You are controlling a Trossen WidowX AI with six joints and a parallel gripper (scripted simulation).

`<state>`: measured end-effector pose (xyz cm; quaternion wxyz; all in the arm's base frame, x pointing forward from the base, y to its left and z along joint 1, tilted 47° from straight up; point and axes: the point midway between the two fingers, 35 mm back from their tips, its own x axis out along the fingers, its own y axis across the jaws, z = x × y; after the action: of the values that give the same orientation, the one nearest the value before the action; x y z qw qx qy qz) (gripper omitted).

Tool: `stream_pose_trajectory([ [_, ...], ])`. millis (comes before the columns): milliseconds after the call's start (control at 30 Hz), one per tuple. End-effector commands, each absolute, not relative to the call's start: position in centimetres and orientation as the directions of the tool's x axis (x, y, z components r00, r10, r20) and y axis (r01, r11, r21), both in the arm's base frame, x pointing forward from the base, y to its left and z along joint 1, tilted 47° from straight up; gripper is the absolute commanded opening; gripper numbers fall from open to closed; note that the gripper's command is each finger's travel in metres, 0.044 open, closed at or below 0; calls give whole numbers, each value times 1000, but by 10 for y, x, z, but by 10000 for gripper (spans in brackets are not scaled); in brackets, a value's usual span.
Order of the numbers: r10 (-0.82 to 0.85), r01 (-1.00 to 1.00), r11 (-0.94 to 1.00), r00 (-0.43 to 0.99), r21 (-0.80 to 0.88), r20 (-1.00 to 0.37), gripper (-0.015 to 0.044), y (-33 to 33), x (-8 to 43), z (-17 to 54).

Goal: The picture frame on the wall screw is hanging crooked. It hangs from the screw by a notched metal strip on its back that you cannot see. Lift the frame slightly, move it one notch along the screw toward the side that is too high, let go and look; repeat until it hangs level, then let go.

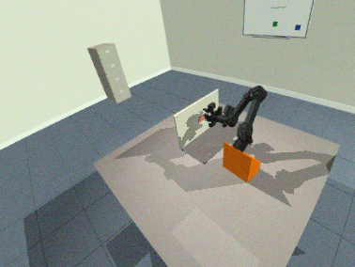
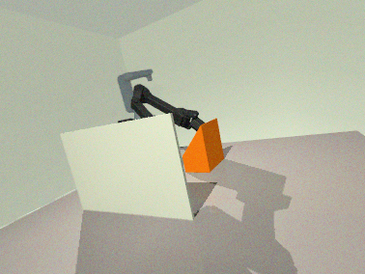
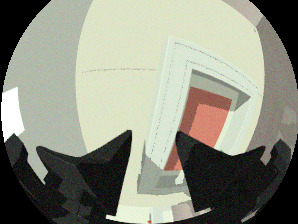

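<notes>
Pic. frame [image 1: 201, 118] [image 3: 167, 100], pale border w/ red center, is on the front face of an upright cream panel [image 1: 188, 117] [image 2: 126, 169] [image 3: 120, 90], its face turned toward the tool [image 1: 207, 115] [image 3: 154, 135]. In the wrist view, the frame's long axis runs steeply, upper end leaning R, lower end L; its top edge slopes down to the R, out of line w/ the thin dotted line on the panel. Lower R part is hidden behind a finger. The tool is partly open, fingertips apart, w/ the frame's L border showing in the gap btwn them; whether either tip touches it, can't tell. Ext. view shows only the panel's plain back, frame out of sight. The panel stands on the counter [image 1: 211, 207] [image 2: 145, 241]. Farther out, the black arm [image 1: 254, 105] [image 2: 161, 103] bends high, w/ an orange wedge-shaped block [image 1: 237, 162] [image 2: 208, 150] near its lower end. Bkgd.: tall file cab. [image 1: 110, 72], L; whiteboard [image 1: 277, 19] on wall, upper R.
</notes>
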<state>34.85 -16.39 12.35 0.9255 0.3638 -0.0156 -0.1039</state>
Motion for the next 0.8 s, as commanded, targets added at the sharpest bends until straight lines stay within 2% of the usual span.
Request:
stream_pose_trajectory([
  [0,-204,181,712,978,679,-47,260,-164,349,124],
  [133,-204,178,693,978,699,-47,260,-165,339,124],
  [367,-202,147,486,978,861,-52,260,-149,251,122],
  [533,-210,156,502,976,851,-56,260,-152,253,124],
  [767,-208,155,497,976,854,-57,260,-147,231,143],
])
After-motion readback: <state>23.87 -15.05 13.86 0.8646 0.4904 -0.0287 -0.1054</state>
